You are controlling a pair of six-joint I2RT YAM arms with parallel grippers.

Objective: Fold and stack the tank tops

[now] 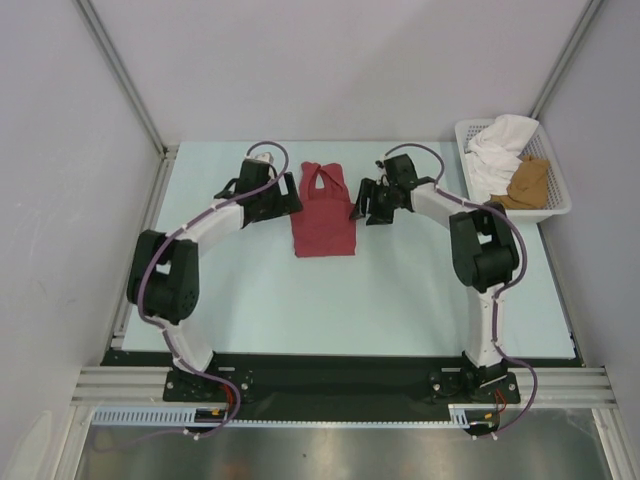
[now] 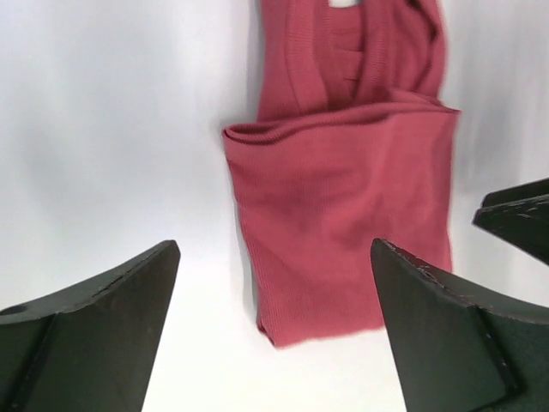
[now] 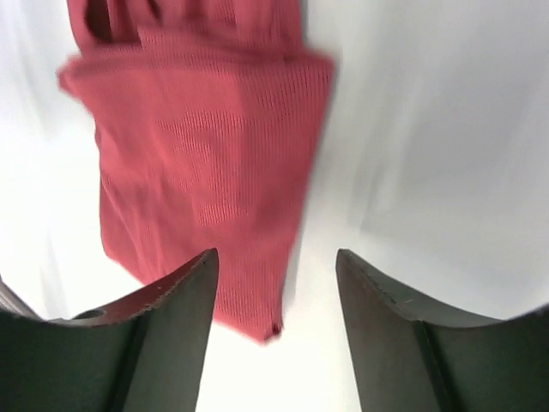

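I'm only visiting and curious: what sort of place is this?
Likely a robotics lab test cell: plain white walls on metal framing enclose a pale table, two robot arms are bolted to its near edge, and a red tank top lies between them.

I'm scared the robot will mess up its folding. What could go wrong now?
The red tank top lies folded between the open left hand and right hand; pinching only its top layer could undo the fold. The tan-brown top lies against a white cloth in the basket, so both might lift out together.
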